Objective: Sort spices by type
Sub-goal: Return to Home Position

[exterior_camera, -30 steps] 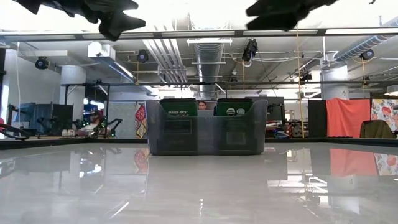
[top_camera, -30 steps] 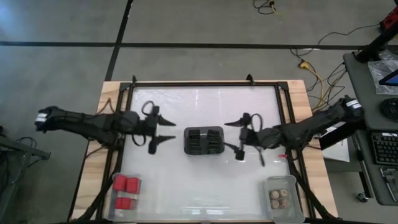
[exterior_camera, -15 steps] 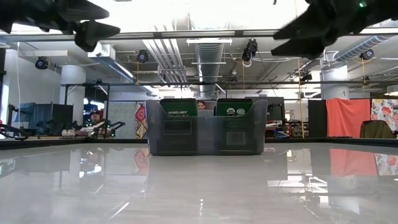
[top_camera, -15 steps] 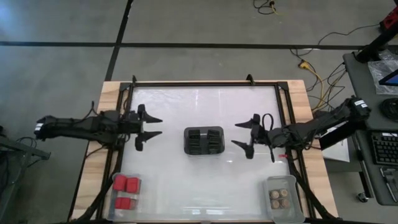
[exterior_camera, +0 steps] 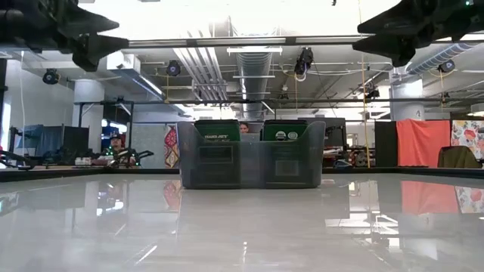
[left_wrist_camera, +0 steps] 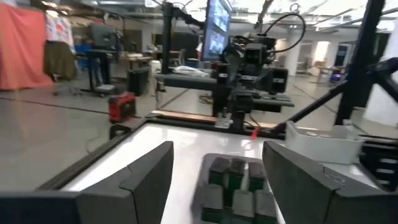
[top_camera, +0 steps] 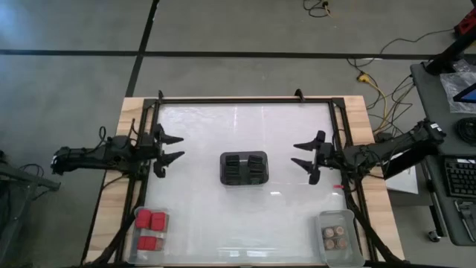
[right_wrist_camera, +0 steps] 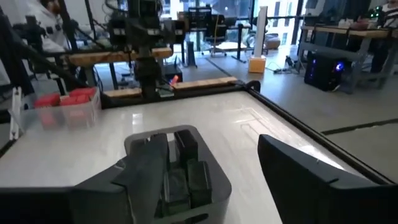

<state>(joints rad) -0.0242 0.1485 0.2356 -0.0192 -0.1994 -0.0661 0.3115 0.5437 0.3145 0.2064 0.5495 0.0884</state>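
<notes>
Looking straight down, we see the left gripper at 9 o'clock of the dark slotted holder and the right gripper at 3 o'clock. Both are spread wide, empty and well apart from it. The red boxes sit in a clear bin at the table's 7 o'clock corner. The round jars sit in a second clear bin at 5 o'clock.

From table height, we find the holder at centre and the 2 grippers raised at 10 and 2 o'clock, clear of the surface.

Past the left fingers, set wide, we see the holder between them.

Past the right fingers, also wide, we see the holder, with the red boxes in their bin beyond it.
</notes>
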